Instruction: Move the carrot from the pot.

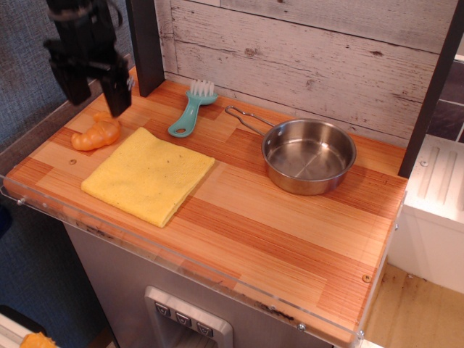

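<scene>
Countertop point(290, 239) of striped wood carries everything; taking the pot point(309, 156) as landmark, it sits toward the right-back, steel, empty inside, wire handle pointing left. Yellow cloth point(148, 175) lies flat well left of pot, toward the front edge. Gripper point(94, 87) hangs far left of pot, above the back-left corner, jaws apart and holding nothing. Carrot point(96, 134) rests on the wood far left of pot, just beside cloth's back-left corner and under the gripper, so it's out of the pot w/ task looking done. Carrot looks light, rigid, glossy plastic, prob. slippery; best grip would be across its thick ridged middle, not the tapered tip. Teal brush point(191, 110) lies left of pot handle, btwn pot and carrot, clear of both; nothing blocks access.
</scene>
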